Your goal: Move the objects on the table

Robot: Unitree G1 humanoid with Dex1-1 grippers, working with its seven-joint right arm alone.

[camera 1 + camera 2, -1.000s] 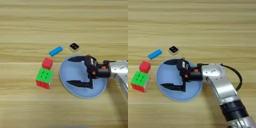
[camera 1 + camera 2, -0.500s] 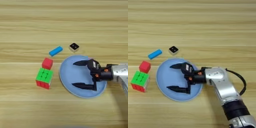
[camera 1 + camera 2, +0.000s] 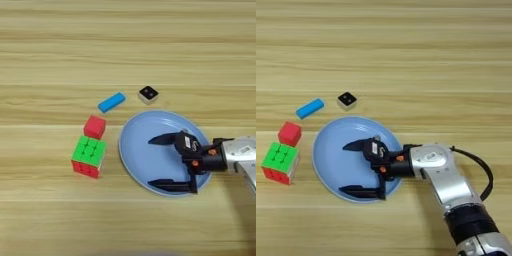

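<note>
While over plate (image 3: 137,155), gripper (image 3: 152,162) agape.

Both eyes sit up on the robot's head and look steeply down onto the wooden table (image 3: 60,40), whose planks run across and fill each picture edge to edge; neither shows any table edge. The two views stand close side by side and share nearly the whole scene; the light-blue plate (image 3: 135,155), the blue bar (image 3: 111,102), the red cube (image 3: 94,126) and the puzzle cube (image 3: 88,156) appear in both. The left eye view reaches further left, with bare wood beyond the puzzle cube; the right eye view reaches further right, taking in the silver forearm (image 3: 448,182) down to the bottom edge, which the left eye view cuts off at its right border.
</note>
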